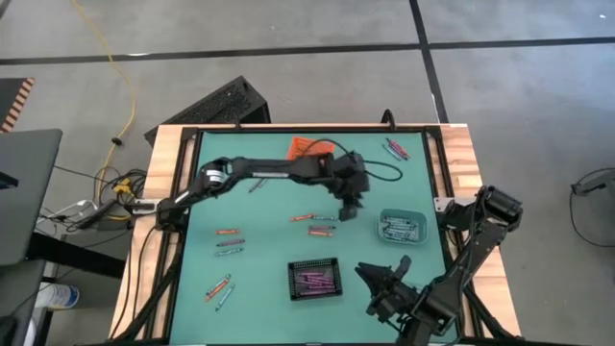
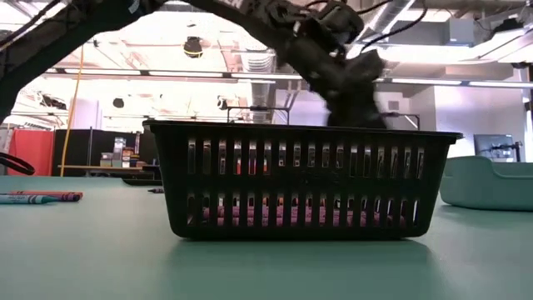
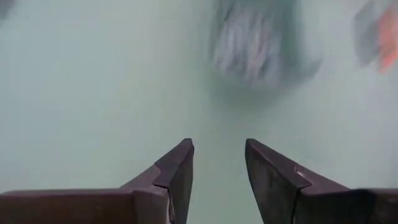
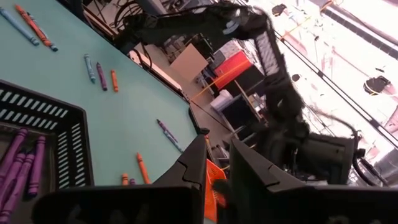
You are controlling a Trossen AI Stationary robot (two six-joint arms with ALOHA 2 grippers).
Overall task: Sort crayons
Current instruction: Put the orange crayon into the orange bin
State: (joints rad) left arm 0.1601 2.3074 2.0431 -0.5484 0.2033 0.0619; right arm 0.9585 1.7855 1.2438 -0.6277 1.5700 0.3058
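Loose crayons (image 1: 314,218) lie scattered over the teal table (image 1: 259,250): four mid-table, three toward the left, three (image 1: 219,289) near the front left, some (image 1: 394,148) at the far right corner. We see purple crayons (image 1: 314,281) collected in the black slotted bin (image 1: 314,280) at front centre, grey-blue ones (image 1: 399,228) in the teal bin (image 1: 403,227) to its right, and an orange bin (image 1: 309,148) at the far edge. The left gripper (image 1: 350,209) hangs above the table just left of the teal bin, fingers (image 3: 177,177) parted and empty. The right gripper (image 1: 382,278) waits beside the black bin, fingers a little apart, holding nothing.
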